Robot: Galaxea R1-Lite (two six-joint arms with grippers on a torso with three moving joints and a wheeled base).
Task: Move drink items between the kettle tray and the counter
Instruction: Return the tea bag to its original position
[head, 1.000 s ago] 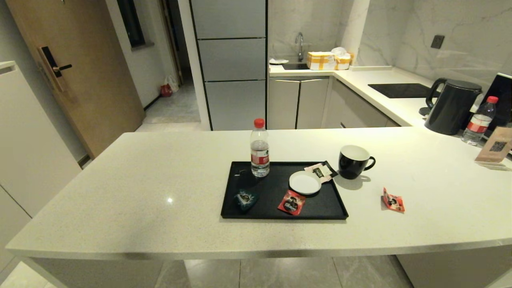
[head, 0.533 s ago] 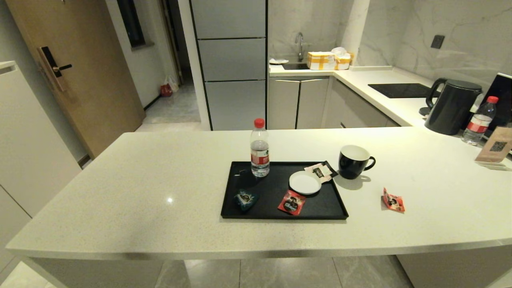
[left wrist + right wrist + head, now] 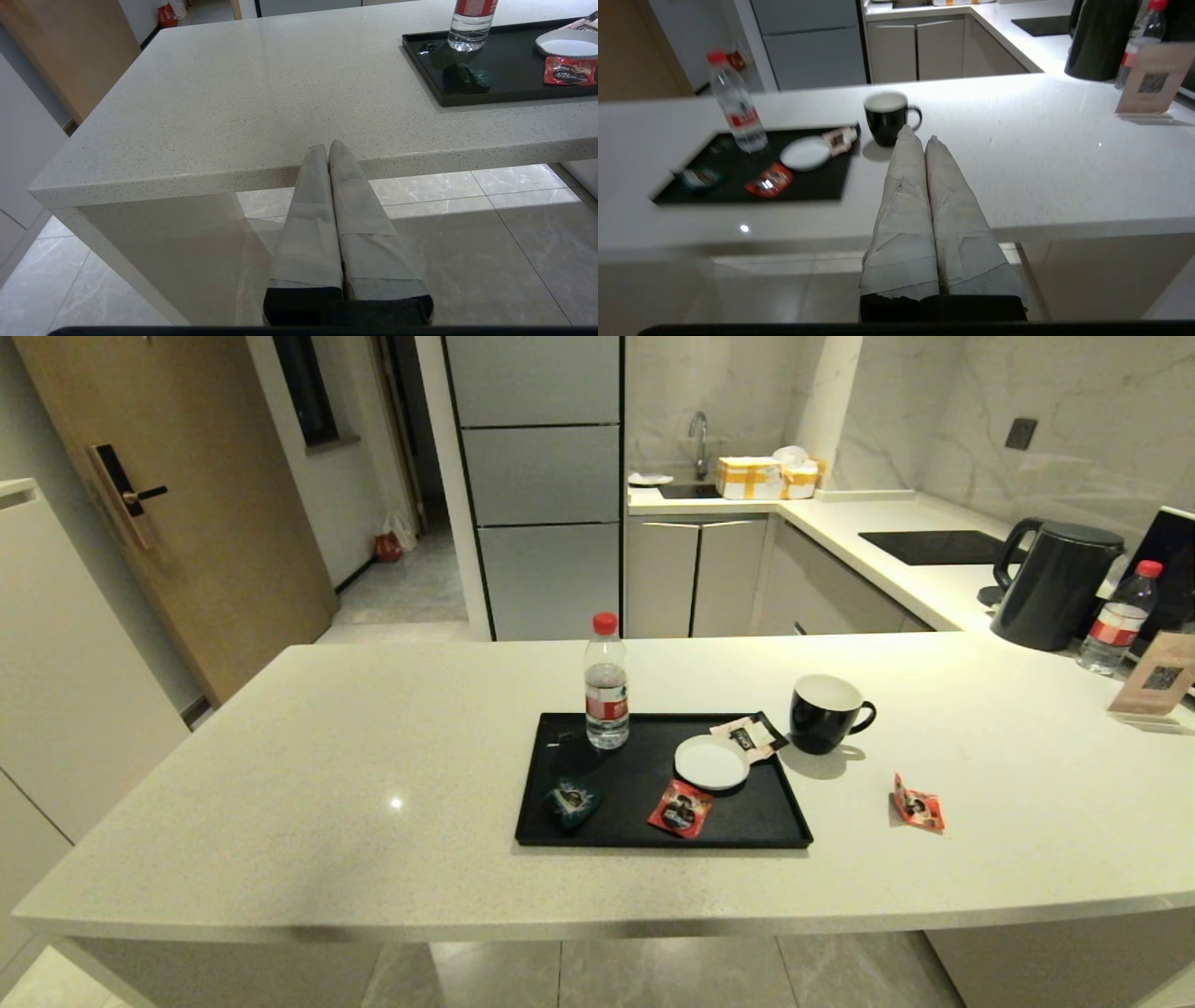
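The black mug (image 3: 823, 712) stood on the counter (image 3: 280, 756) just right of the kettle tray (image 3: 560, 835); one red sachet (image 3: 918, 804) lay farther right. Left gripper (image 3: 328, 148) and right gripper (image 3: 917, 134) hung off the near edge, fingers together, empty.

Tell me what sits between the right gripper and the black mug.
The red sachet on the counter does. In the right wrist view the right gripper, shut, hangs off the counter's front edge, and the sachet, hidden behind the fingers, lies between it and the black mug, which stands just right of the kettle tray.
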